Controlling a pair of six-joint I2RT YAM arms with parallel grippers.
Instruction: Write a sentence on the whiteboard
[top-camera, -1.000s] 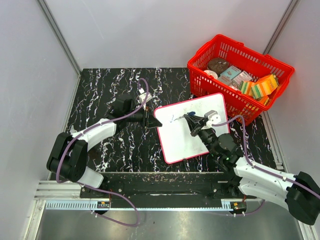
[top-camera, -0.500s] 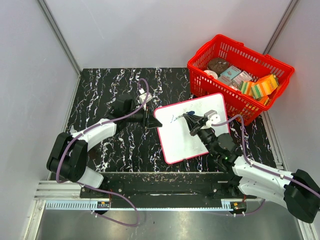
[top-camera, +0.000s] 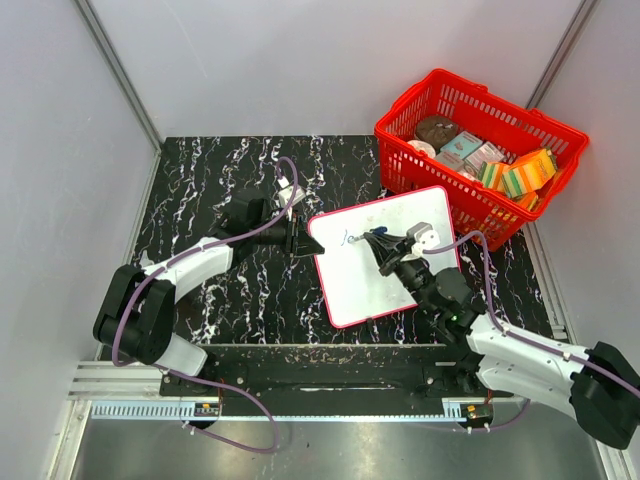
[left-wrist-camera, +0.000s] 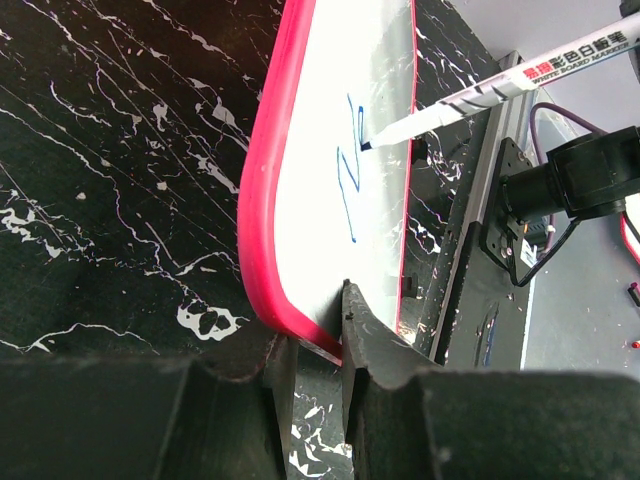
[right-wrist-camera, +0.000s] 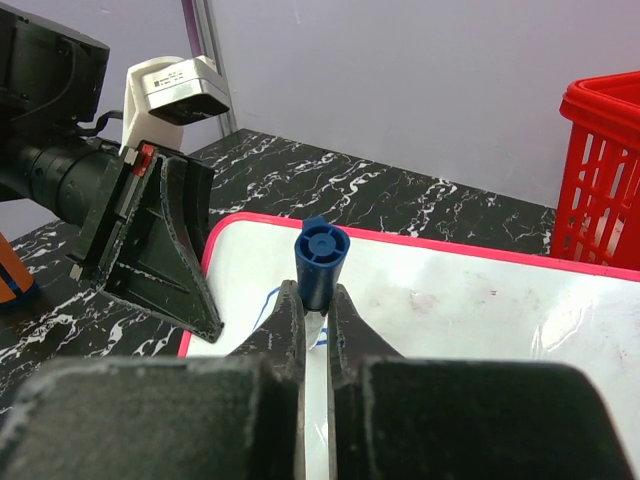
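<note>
The whiteboard (top-camera: 372, 288), white with a red rim, lies tilted on the black marble table. My left gripper (top-camera: 298, 239) is shut on its left rim; in the left wrist view the red edge (left-wrist-camera: 262, 200) sits between the fingers (left-wrist-camera: 352, 312). My right gripper (top-camera: 388, 246) is shut on a whiteboard marker (right-wrist-camera: 322, 262), blue end towards the camera, with the tip down on the board (right-wrist-camera: 470, 300). Of the sentence, only a few blue strokes (left-wrist-camera: 349, 172) show near the board's upper left corner, with the marker (left-wrist-camera: 500, 85) tip touching them.
A red basket (top-camera: 555, 130) full of packets and sponges stands at the back right, touching the whiteboard's far corner. Grey walls close in the table on the left, back and right. The left gripper (right-wrist-camera: 165, 240) stands close beside the marker in the right wrist view.
The right gripper has shifted slightly with the marker, and the blue mark has grown a little. The left arm and the board have stayed put.
</note>
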